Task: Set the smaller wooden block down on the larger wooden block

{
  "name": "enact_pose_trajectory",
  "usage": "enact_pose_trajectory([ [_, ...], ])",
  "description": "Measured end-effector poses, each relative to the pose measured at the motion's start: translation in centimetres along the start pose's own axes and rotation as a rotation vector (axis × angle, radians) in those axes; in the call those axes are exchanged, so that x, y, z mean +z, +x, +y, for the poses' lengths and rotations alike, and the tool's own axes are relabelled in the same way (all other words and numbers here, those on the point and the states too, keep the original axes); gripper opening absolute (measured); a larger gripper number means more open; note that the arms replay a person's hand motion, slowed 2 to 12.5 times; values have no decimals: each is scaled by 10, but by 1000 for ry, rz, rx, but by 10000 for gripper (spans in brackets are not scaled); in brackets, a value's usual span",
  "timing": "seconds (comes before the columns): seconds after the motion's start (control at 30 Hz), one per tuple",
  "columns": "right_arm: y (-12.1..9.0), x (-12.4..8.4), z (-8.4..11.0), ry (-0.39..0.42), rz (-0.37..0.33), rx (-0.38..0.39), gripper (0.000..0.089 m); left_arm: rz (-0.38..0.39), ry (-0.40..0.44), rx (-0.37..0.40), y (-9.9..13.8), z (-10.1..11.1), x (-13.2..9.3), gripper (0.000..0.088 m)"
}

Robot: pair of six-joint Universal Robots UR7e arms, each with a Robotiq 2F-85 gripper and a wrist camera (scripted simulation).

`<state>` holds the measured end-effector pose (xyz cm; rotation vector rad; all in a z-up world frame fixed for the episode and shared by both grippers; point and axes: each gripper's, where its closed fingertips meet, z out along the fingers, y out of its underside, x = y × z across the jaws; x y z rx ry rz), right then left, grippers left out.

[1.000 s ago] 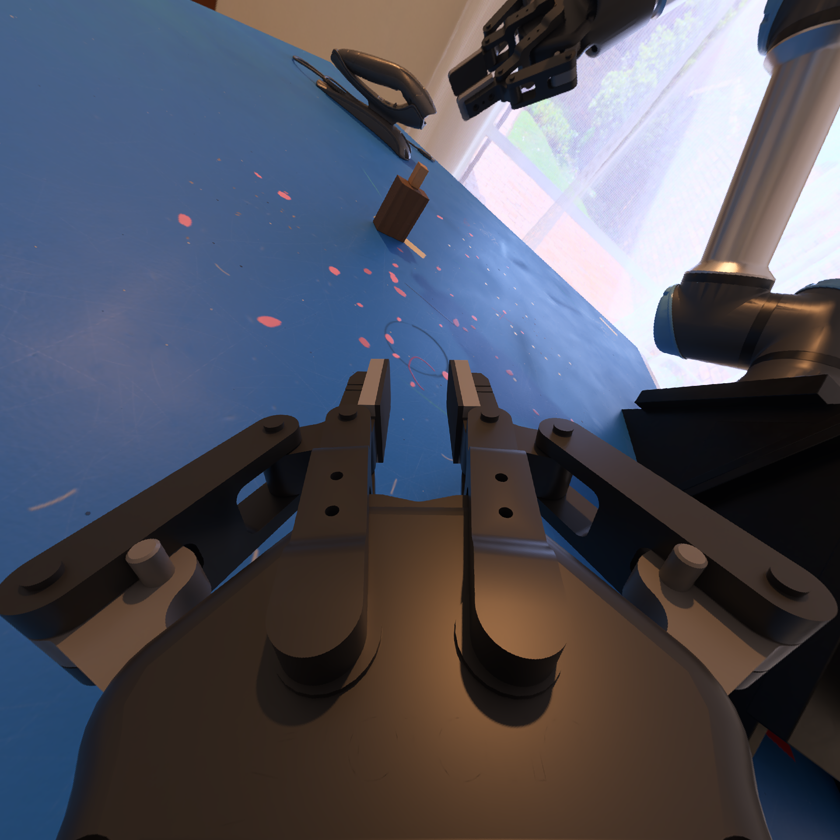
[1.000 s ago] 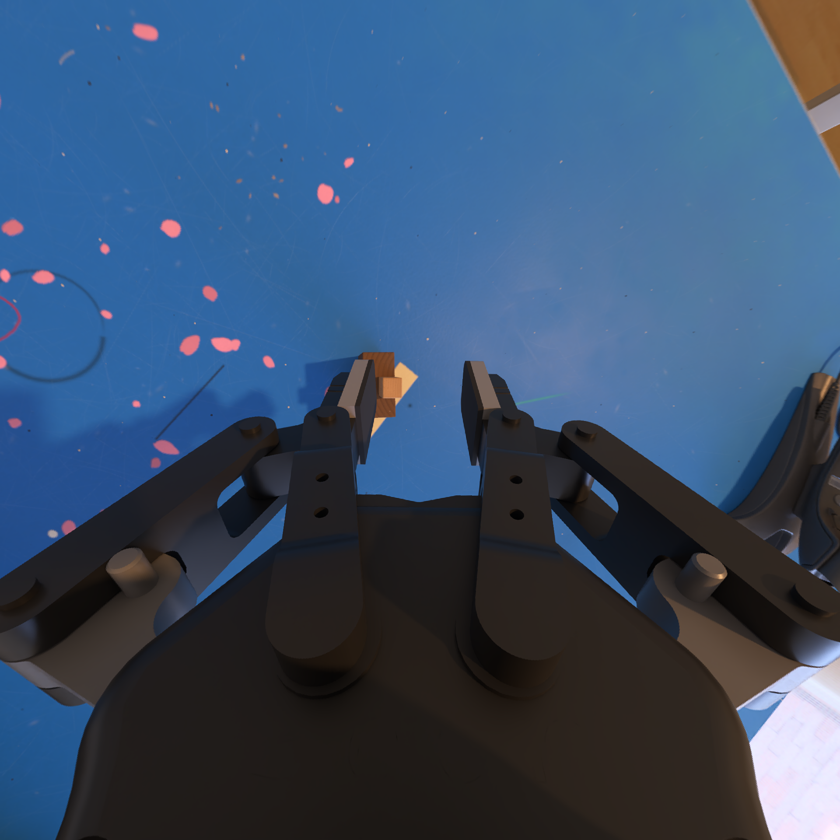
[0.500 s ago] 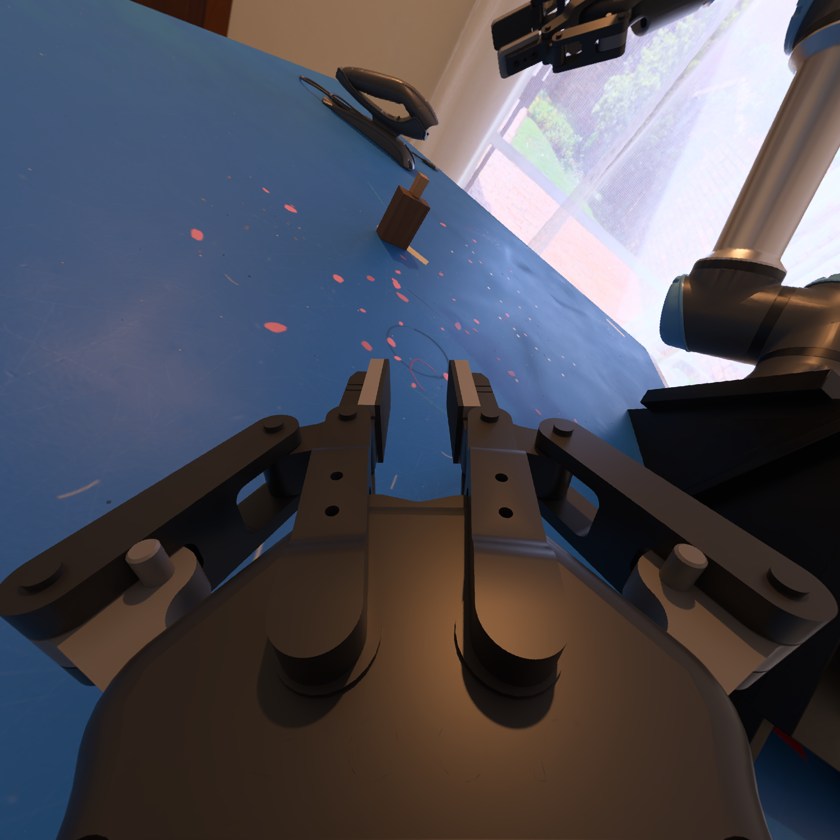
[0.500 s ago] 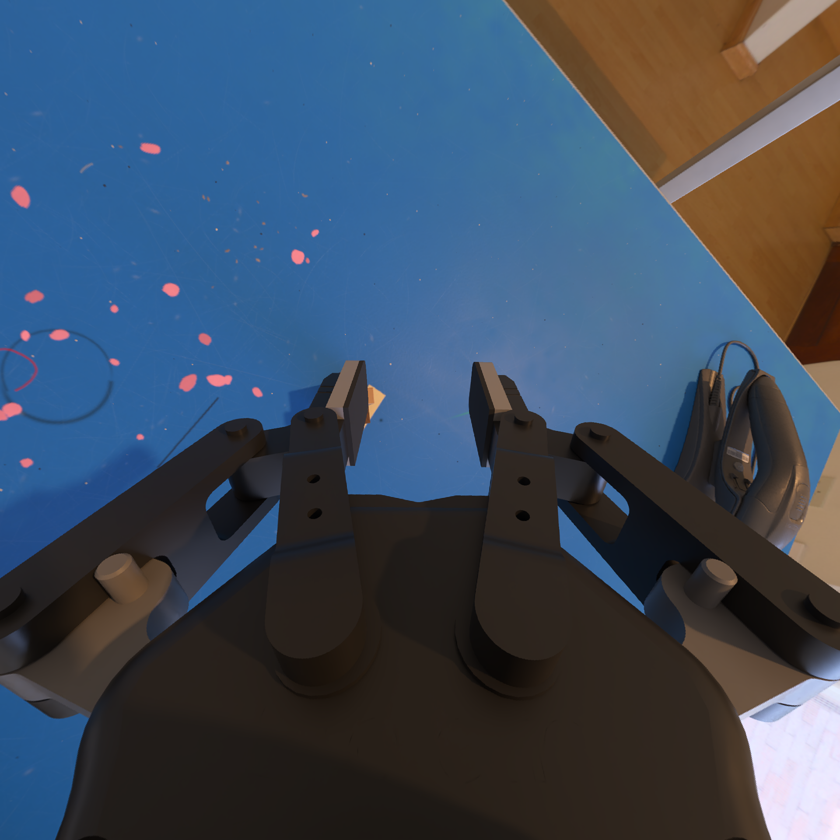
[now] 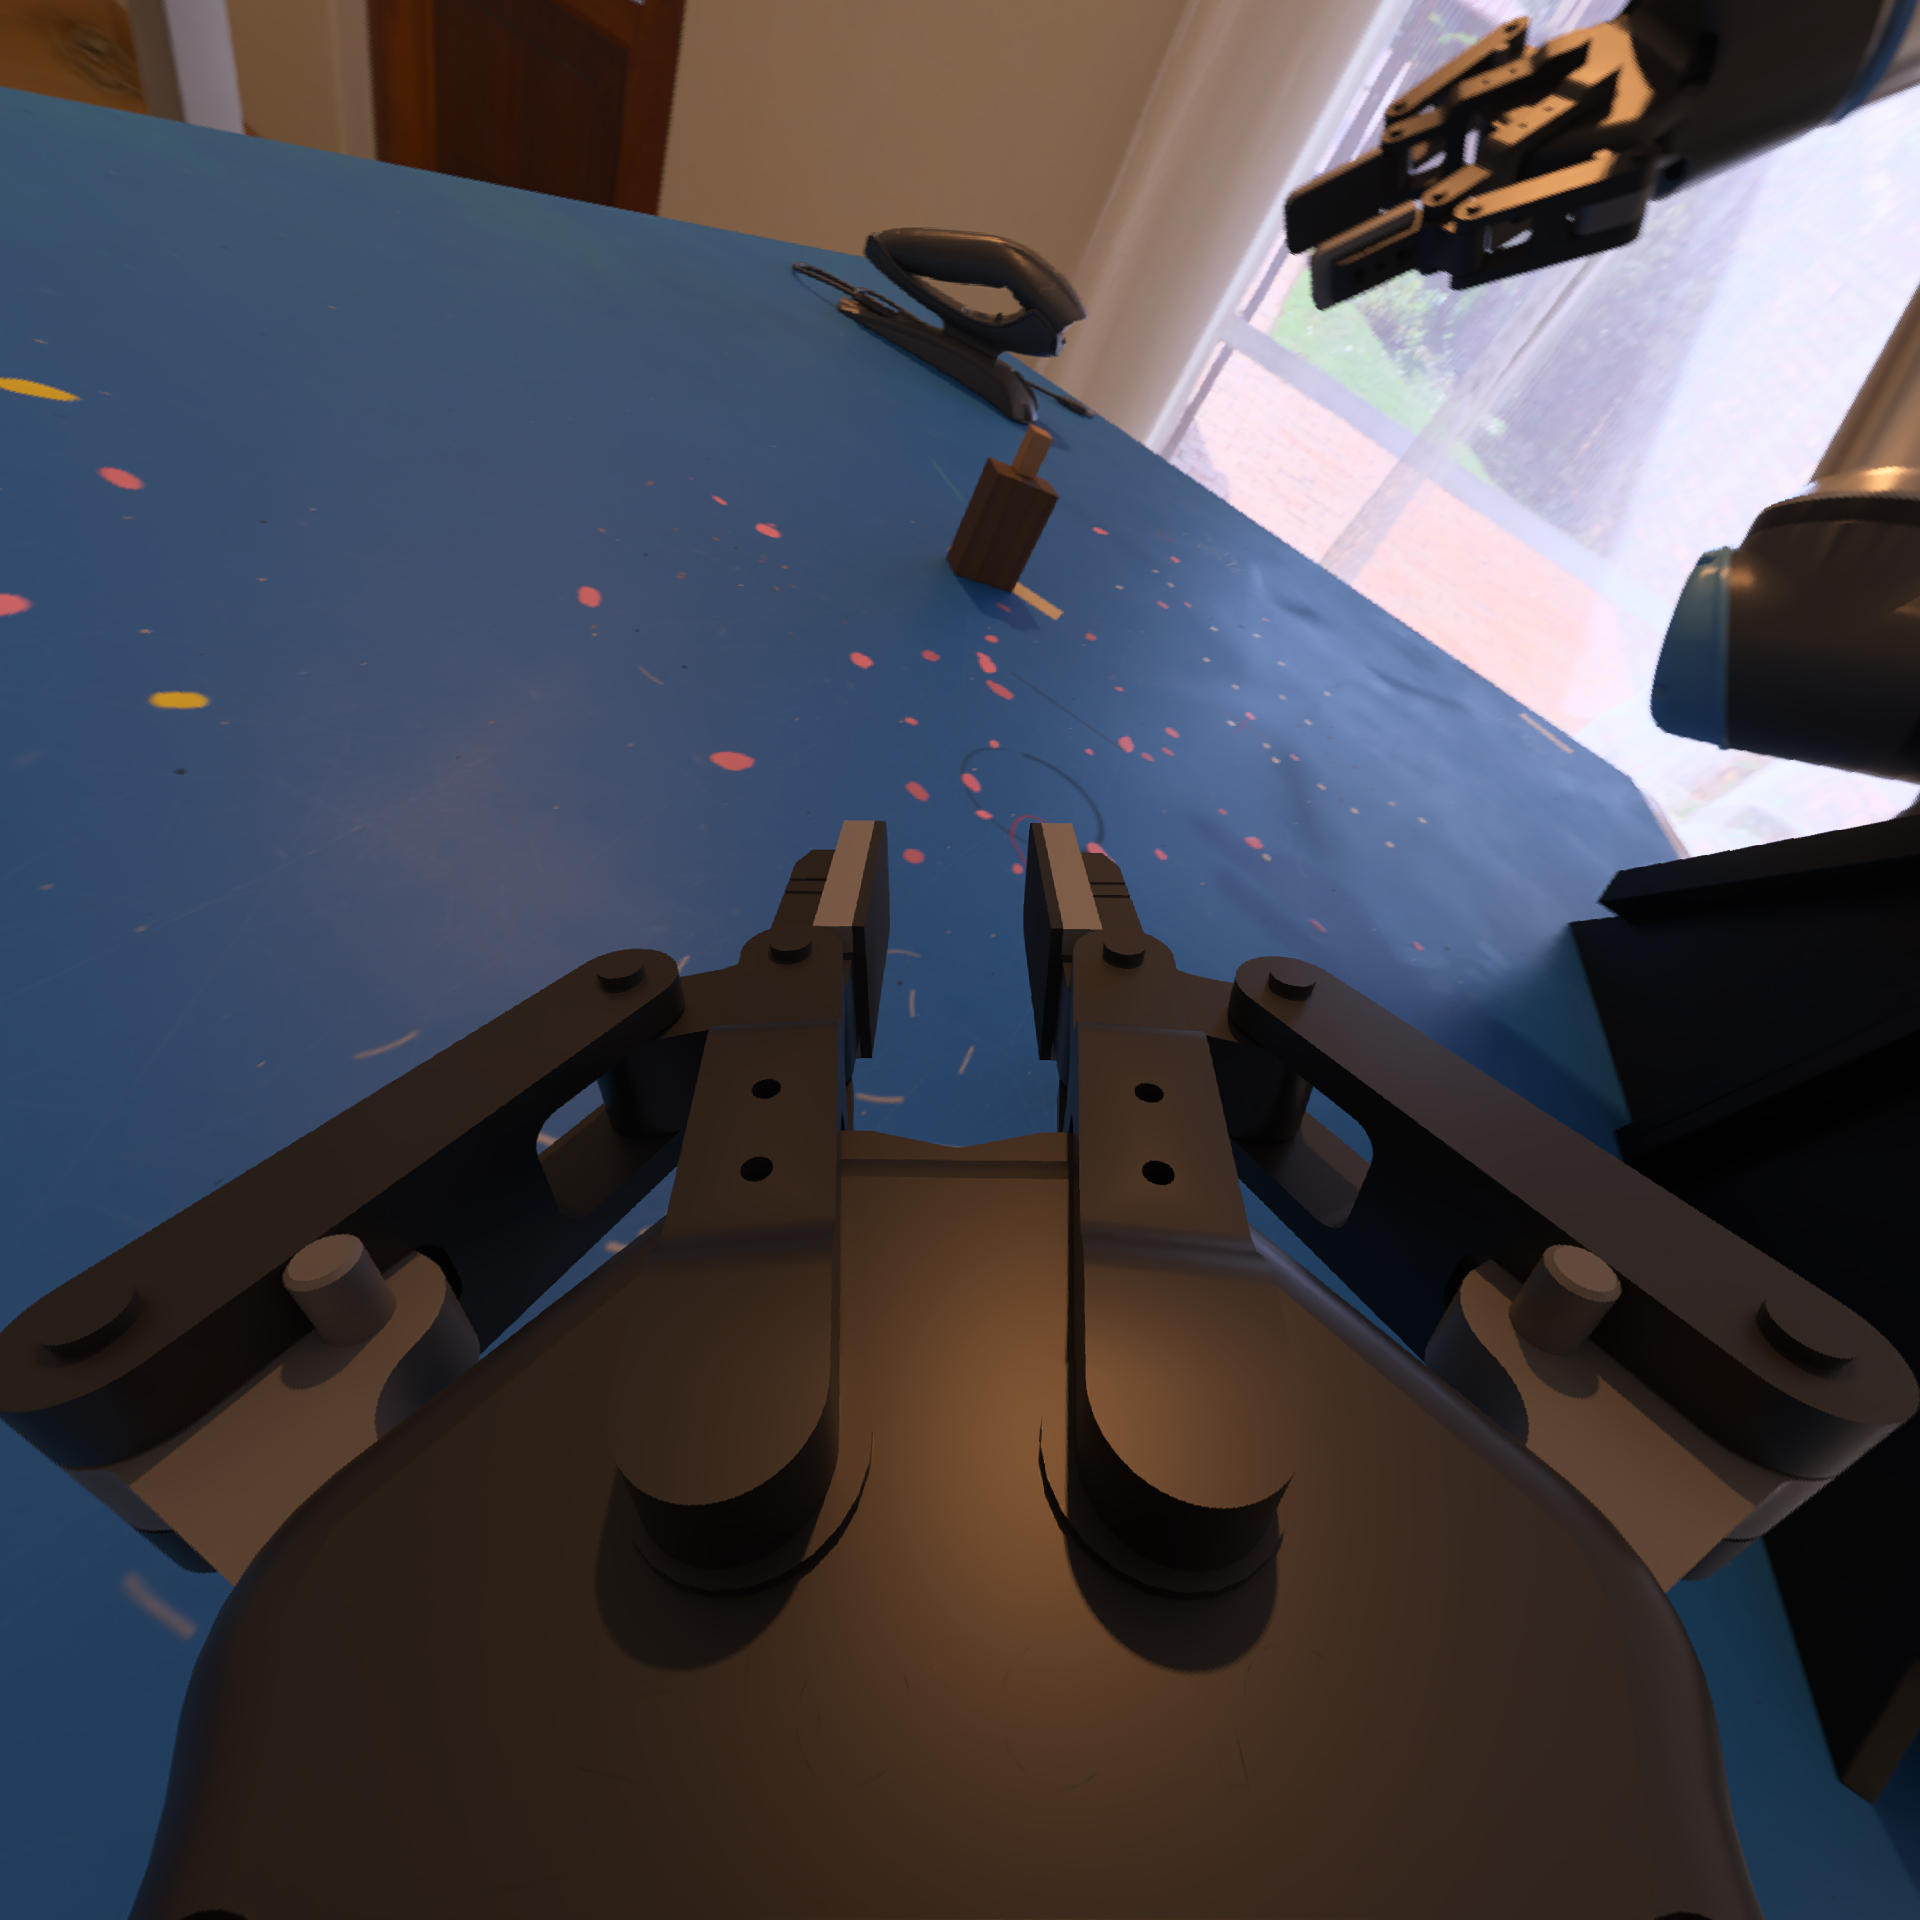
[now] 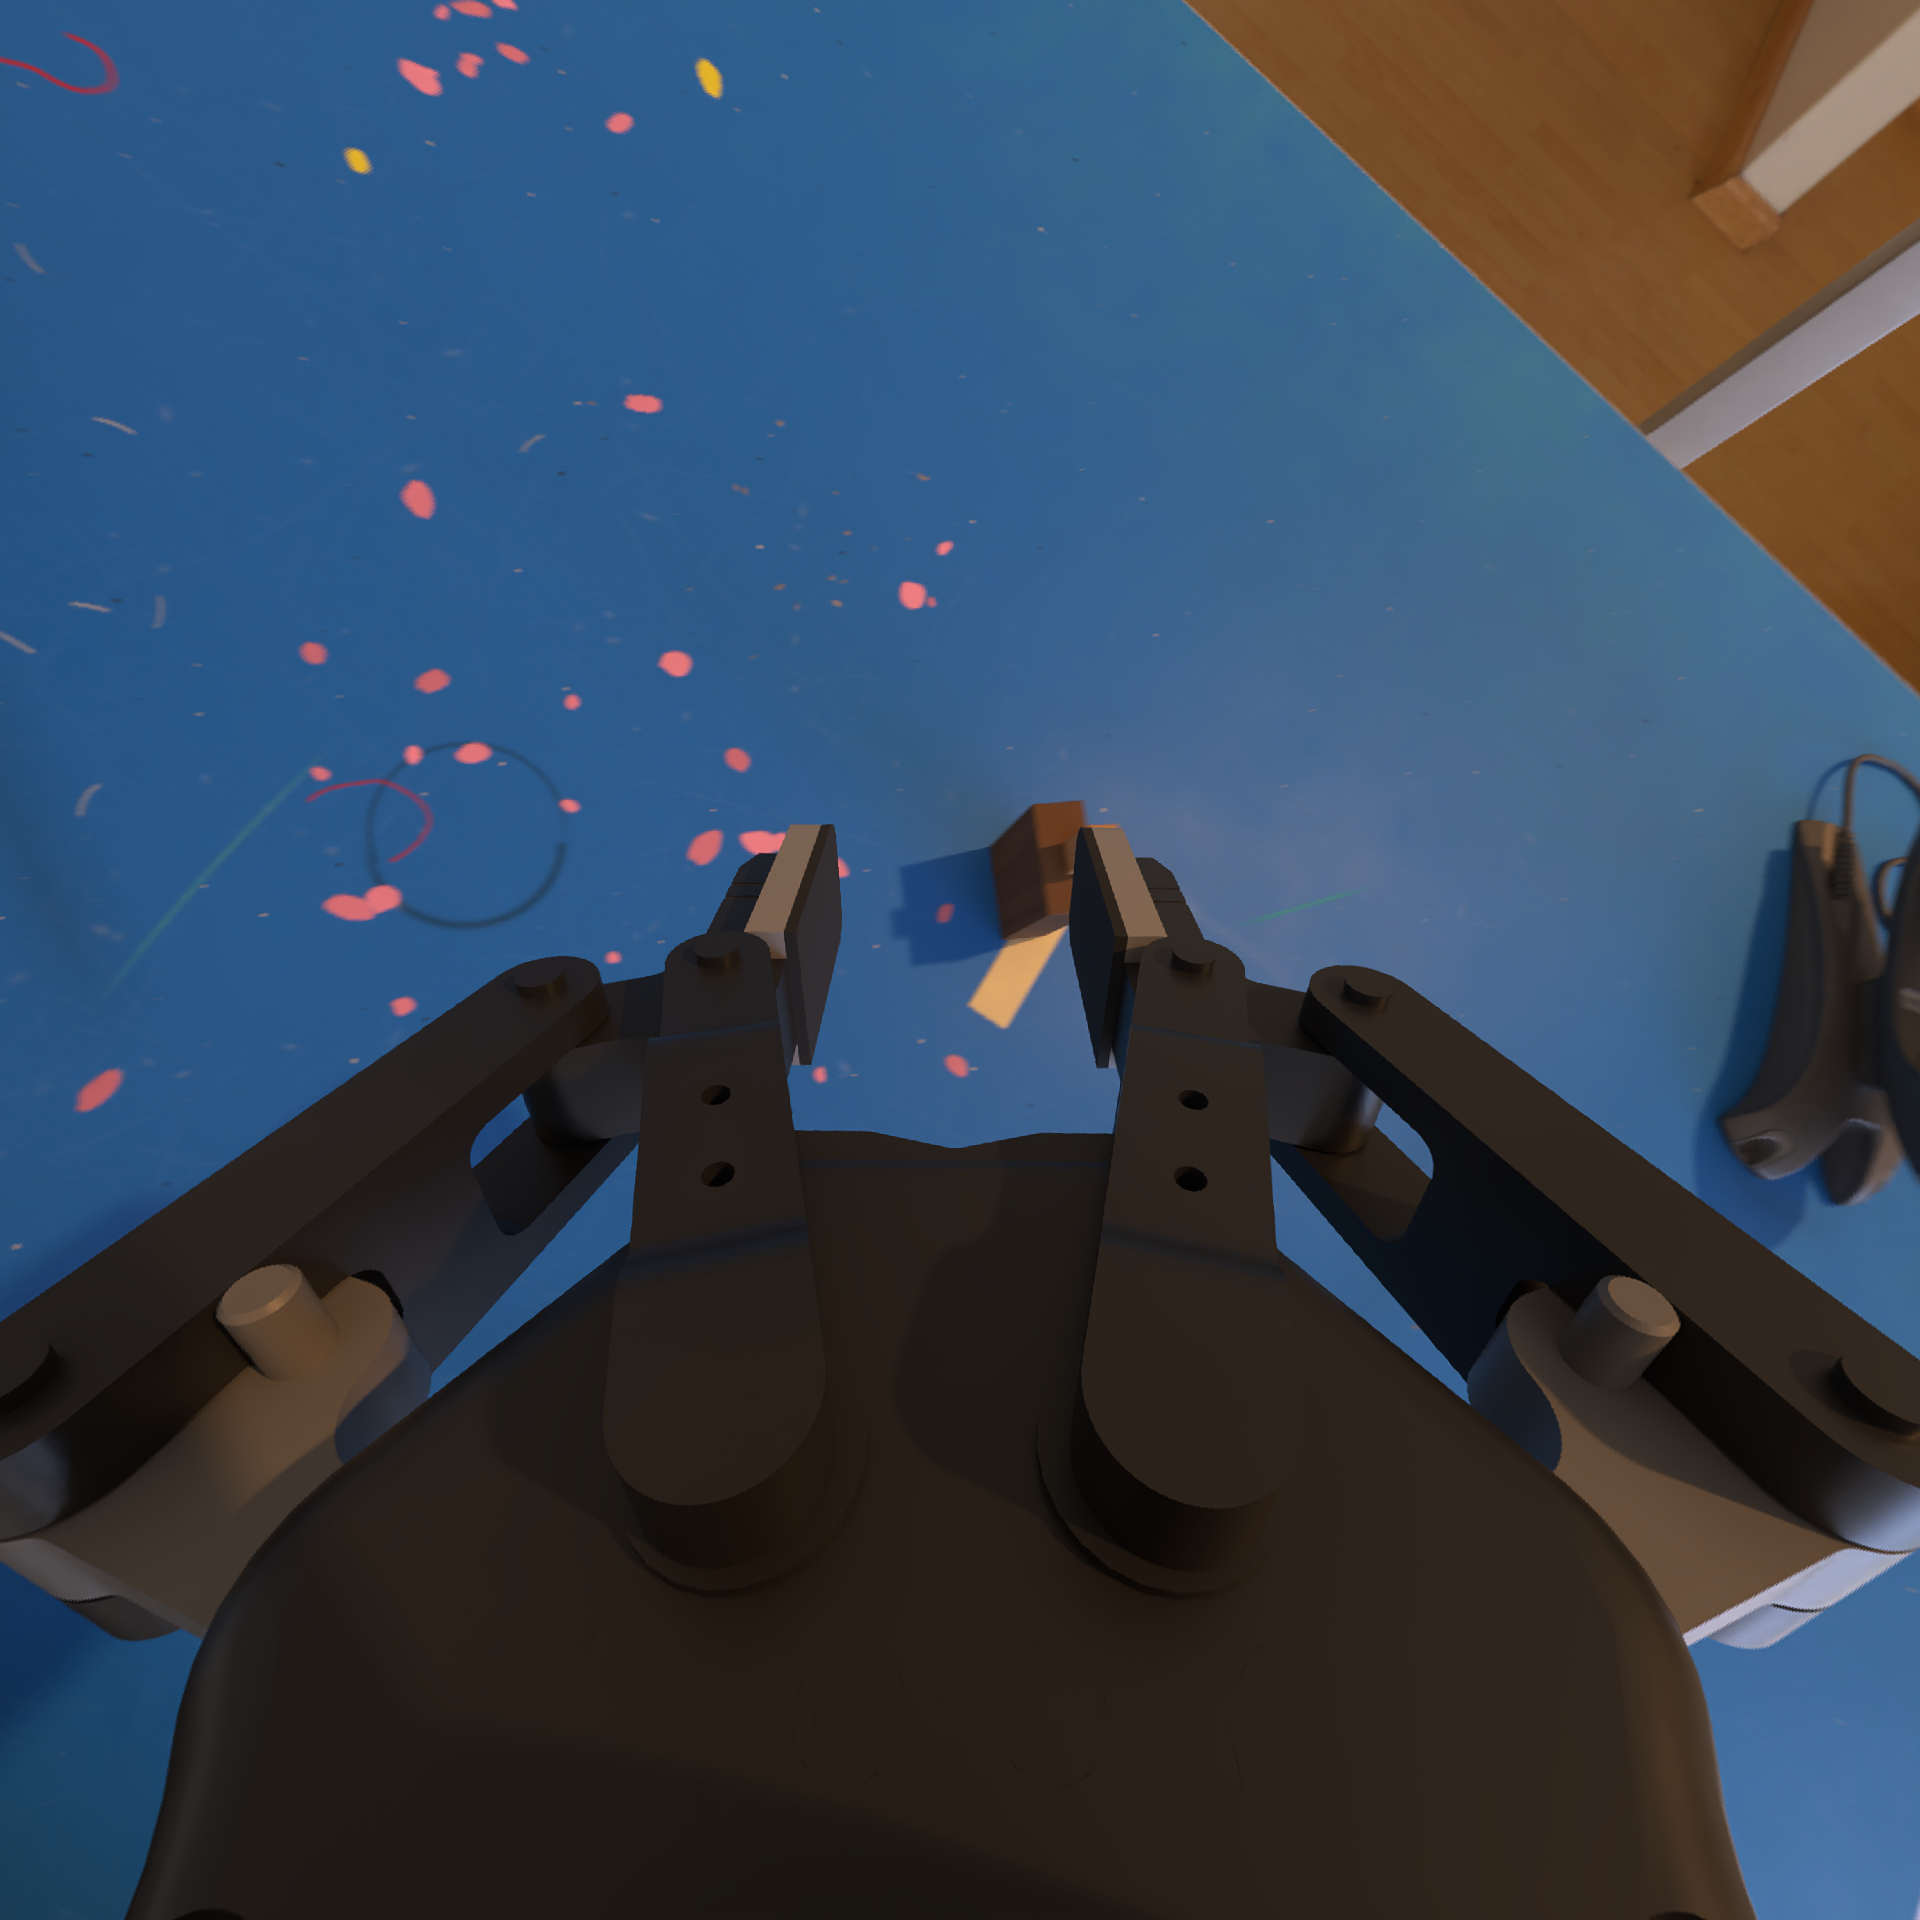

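Note:
A larger dark brown wooden block (image 5: 1000,528) stands upright on the blue table (image 5: 416,436), far ahead of my left gripper (image 5: 956,878). A smaller light wooden block (image 5: 1031,454) sits on its top. My left gripper is open and empty, low over the table. In the right wrist view the dark block (image 6: 1031,869) lies far below, partly hidden by the right finger (image 6: 1107,914). My right gripper (image 6: 954,883) is open and empty, high above the table. It also shows in the left wrist view (image 5: 1475,156), raised at the upper right.
A dark handheld scanner in its stand with a cable (image 5: 971,301) sits beyond the blocks; it also shows in the right wrist view (image 6: 1829,997). The table's edge (image 6: 1558,343) runs along the right, with wooden floor beyond. The right arm's base (image 5: 1766,1039) stands beside my left gripper.
My right gripper has risen and drawn back from the stacked blocks, open and empty; the blocks now look smaller below it. My left gripper has pulled back a little.

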<state>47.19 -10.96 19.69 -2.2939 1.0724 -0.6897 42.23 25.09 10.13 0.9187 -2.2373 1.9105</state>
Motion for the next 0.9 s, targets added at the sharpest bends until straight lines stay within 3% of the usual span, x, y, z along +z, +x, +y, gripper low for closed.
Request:
enact_pose_trajectory([
  [0.23, -54, -4, 32, 95, -40, 74, 420, -127, 23, 47, -8, 13, -21, 334],
  [0.4, -80, -5, 58, 156, -38, 145, 466, -254, 82, 69, -12, 19, -46, 435],
  [0.63, -89, -4, 92, 205, 21, 254, 607, -467, 152, 134, -10, 25, -97, 542],
  [0.9, -100, 5, 105, 263, 14, 339, 697, -686, 143, 236, -1, 29, -151, 657],
])
